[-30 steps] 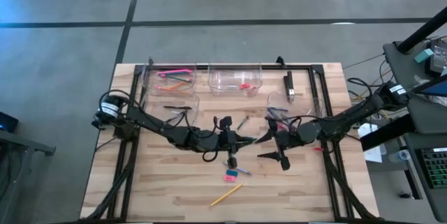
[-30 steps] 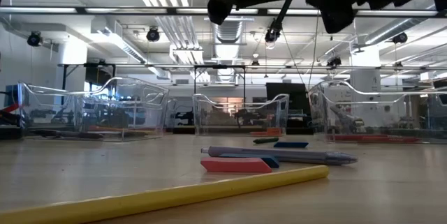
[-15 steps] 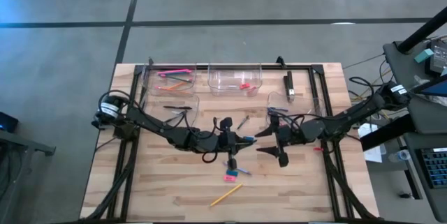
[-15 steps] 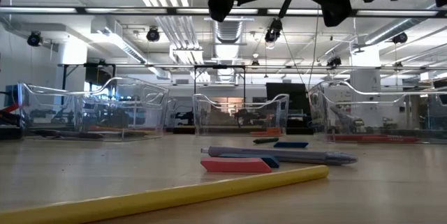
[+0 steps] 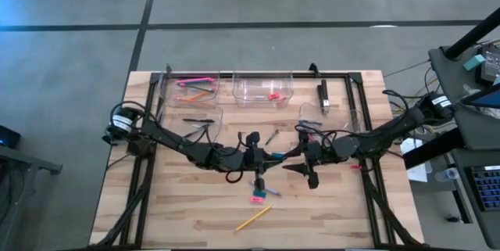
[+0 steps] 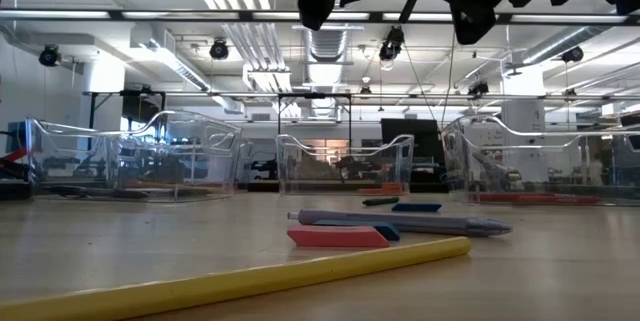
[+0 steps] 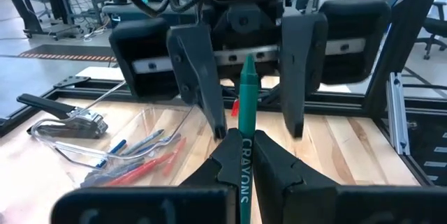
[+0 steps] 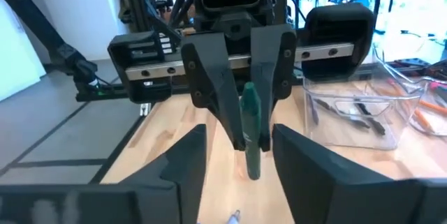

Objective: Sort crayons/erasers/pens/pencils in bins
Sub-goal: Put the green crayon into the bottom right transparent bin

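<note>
Wooden table (image 5: 195, 212); left gripper (image 7: 241, 155) pinching green crayon (image 7: 246, 112); right gripper (image 8: 241, 160) spread around it

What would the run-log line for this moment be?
left tool: shut on green crayon | right tool: open, straddling the crayon's free end | phase: mid-air handover

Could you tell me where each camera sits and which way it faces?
High: above the table, looking straight down; both arms show, left tool and right tool meeting mid-table.
Low: at tabletop height, looking level across a pencil to the bins; arms along the top.
Left wrist: faces the right tool; own fingers grip a crayon.
Right wrist: faces the left tool; own fingers open.
Shared: both wrist views show the crayon.
</note>
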{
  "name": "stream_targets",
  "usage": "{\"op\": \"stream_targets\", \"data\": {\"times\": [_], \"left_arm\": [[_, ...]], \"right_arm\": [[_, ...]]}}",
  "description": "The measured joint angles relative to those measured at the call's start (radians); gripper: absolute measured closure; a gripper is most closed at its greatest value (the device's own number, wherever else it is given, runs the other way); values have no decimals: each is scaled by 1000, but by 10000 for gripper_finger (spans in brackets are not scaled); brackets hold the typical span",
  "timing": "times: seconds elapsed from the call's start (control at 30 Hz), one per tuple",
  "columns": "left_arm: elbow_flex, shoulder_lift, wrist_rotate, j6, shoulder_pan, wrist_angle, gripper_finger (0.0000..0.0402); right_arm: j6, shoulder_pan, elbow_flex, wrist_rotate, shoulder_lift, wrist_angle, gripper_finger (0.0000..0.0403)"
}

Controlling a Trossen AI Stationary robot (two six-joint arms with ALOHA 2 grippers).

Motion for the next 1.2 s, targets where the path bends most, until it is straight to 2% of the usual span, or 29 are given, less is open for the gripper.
{"op": "stream_targets", "data": {"times": [0.53, 0.73, 0.83, 1.03, 1.2], "left_arm": [[-10, -1, 13, -1, -2, 0, 400], [-20, -1, 17, -37, -2, 2, 397], [-23, -1, 35, -73, 0, -4, 368], [-24, -1, 42, -75, 7, -8, 267], [-24, -33, 39, -49, 23, -110, 204]], "right_arm": [[-7, -3, 18, 0, 39, 27, 342], [-25, -3, 18, 1, 39, 21, 354], [-26, -2, 18, 1, 39, 17, 356], [-29, -2, 19, -1, 38, -7, 357], [-26, -2, 19, 0, 19, -52, 356]]}}
